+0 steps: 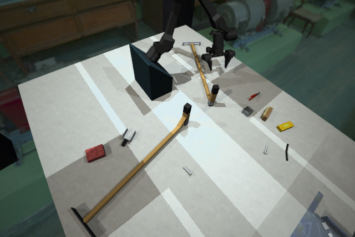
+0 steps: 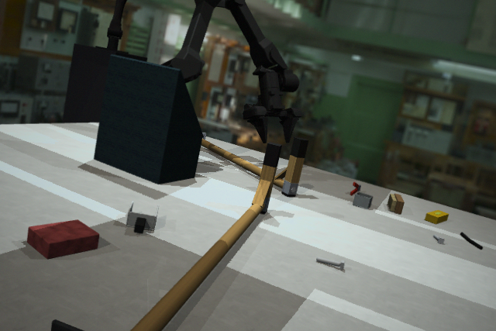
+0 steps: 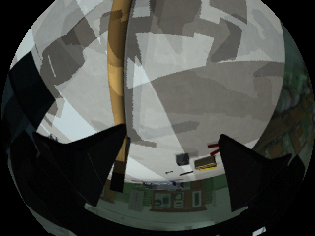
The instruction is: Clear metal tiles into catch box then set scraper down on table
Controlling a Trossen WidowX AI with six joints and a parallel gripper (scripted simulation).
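Gripper (image 1: 218, 69) (image 2: 276, 142) (image 3: 175, 134) hangs wide and empty near the far-right edge of the bench (image 1: 65, 108) (image 2: 360, 299) (image 3: 197, 93). Black-bladed scraper (image 1: 143, 162) (image 2: 224, 243), likely the one wanted, reaches the left edge; careless lowering could topple the nearby rake (image 1: 202, 74) (image 2: 236, 160) (image 3: 116, 74).

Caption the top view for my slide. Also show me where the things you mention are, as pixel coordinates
Open gripper (image 1: 218, 66) (image 2: 275, 141) above the table, two long-handled tools (image 1: 143, 161) (image 1: 199, 66) lying below.

black arm arched, claw (image 1: 218, 67) (image 2: 276, 139) (image 3: 175, 134) pointing down, fingers apart, empty
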